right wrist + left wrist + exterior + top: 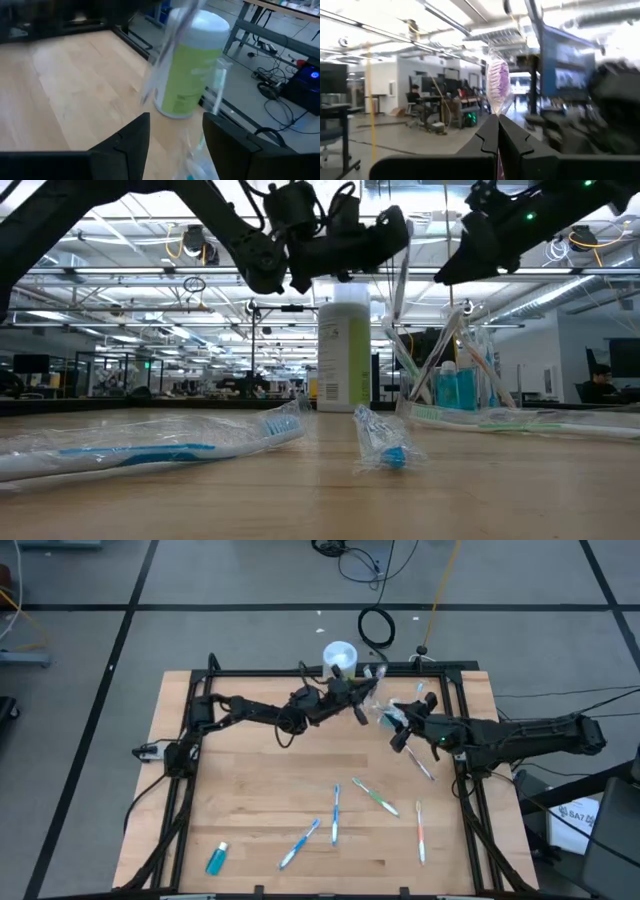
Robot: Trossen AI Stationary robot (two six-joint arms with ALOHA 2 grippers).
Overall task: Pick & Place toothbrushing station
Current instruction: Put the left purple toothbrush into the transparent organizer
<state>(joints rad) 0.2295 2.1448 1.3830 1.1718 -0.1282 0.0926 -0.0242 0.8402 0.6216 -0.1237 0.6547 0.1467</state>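
**Left gripper holds a wrapped toothbrush near the cup; right gripper stands open beside it**

In the high view, the left gripper (358,705) is in the upper middle of the frame, near the back edge of the wooden table (260,790). Its fingers are pressed together on a pink toothbrush (497,85) in a clear wrapper; in the left wrist view the brush head stands up above the closed fingertips (490,135).

The right gripper (400,732) is just to the right of it in the high view, and its fingers are apart. In the right wrist view a clear wrapped item with a teal end shows between the two fingers (132,137); a green and white canister (192,70) stands upright behind them, with a blurred clear wrapper in front of it.

The clear cup (460,380) is at the right of the middle in the low view, with several toothbrushes and a teal tube standing in it. I cannot tell if the right gripper touches it.

More things lie in the lower half of the high view: a blue toothbrush (299,844), a second blue toothbrush (336,813), a green toothbrush (375,797), an orange toothbrush (420,832), and a teal tube (217,858) in the lower left of the table.
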